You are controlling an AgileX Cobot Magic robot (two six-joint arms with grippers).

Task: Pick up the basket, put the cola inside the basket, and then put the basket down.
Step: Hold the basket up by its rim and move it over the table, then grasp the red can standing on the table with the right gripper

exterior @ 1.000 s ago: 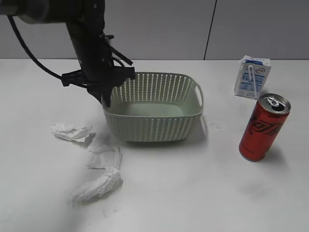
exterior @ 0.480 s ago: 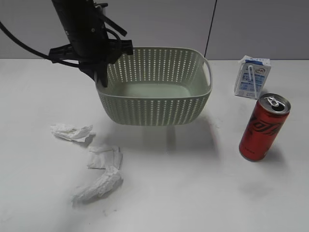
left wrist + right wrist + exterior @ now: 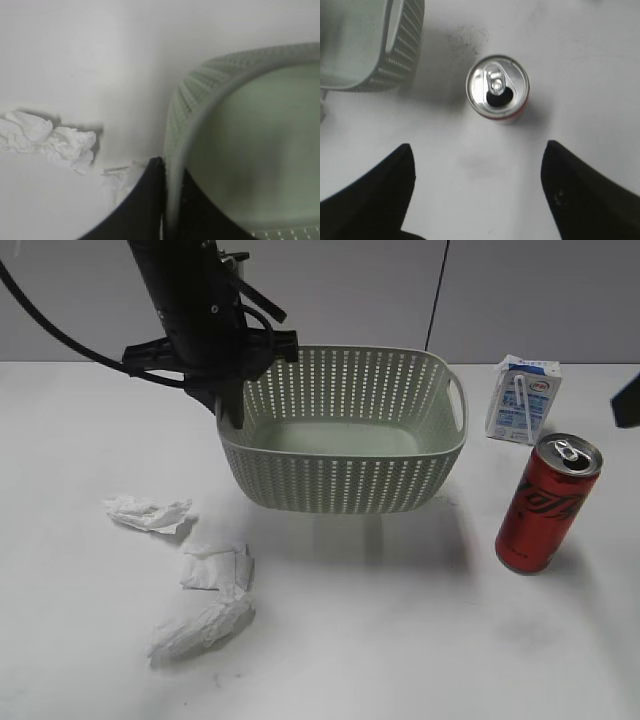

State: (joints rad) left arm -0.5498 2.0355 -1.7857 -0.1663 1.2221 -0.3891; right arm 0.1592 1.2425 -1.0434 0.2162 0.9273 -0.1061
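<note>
White desk [image 3: 400, 640], grey wall behind. Basket [image 3: 345, 455] lifted clear of desk near back edge, middle, shadow beneath; left claw [image 3: 232, 410] clamped on its left rim, one finger [image 3: 145, 200] outside wall. Crumpled tissues [image 3: 200, 625] toward front-left corner. Cola [image 3: 547, 503] upright near right edge, well apart from basket. Right claw [image 3: 477, 195] spread wide above can, touching nothing. Carton [image 3: 522, 398] at back-right corner.
</note>
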